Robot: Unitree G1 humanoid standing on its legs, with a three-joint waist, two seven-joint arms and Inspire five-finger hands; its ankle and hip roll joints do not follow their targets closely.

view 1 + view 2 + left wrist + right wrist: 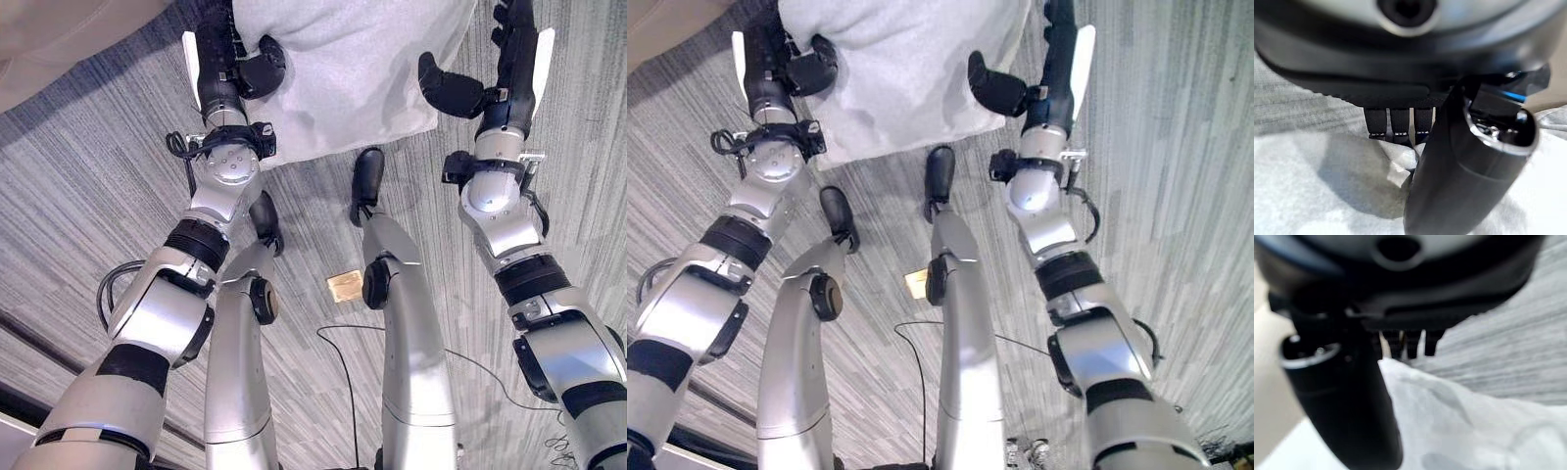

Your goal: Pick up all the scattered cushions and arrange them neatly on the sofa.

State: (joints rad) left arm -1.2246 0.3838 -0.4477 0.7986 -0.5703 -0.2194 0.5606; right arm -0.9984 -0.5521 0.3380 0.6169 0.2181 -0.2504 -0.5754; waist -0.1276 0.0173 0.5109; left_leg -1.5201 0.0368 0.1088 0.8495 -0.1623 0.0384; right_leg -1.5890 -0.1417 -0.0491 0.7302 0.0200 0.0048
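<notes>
The robot holds 1 large white, soft fabric cushion between its 2 hands, above the grey striped carpet floor. The cushion is at the far side of the scene, between the arms, and its near edge hangs over the carpet.

The left hand is on the left edge of the cushion. In the left wrist view the fingers go down into the cloth and the thumb presses from the other side, so this hand pinches a fold of the cushion. The right hand is at the right edge. Its thumb stands out beside the lower right corner, and in the right wrist view the fingers reach behind the edge of the white cloth; I cannot tell if they are closed on it.

At the far left corner a beige, smooth surface shows, perhaps a part of the sofa, but I am not sure. A small tan square piece lies on the carpet, near the robot.

I judge that the step in hand is to carry this cushion. The next move calls for a firm hold on both sides and then a lift toward the sofa, with the cushion kept level so it does not slip out of the right side.
</notes>
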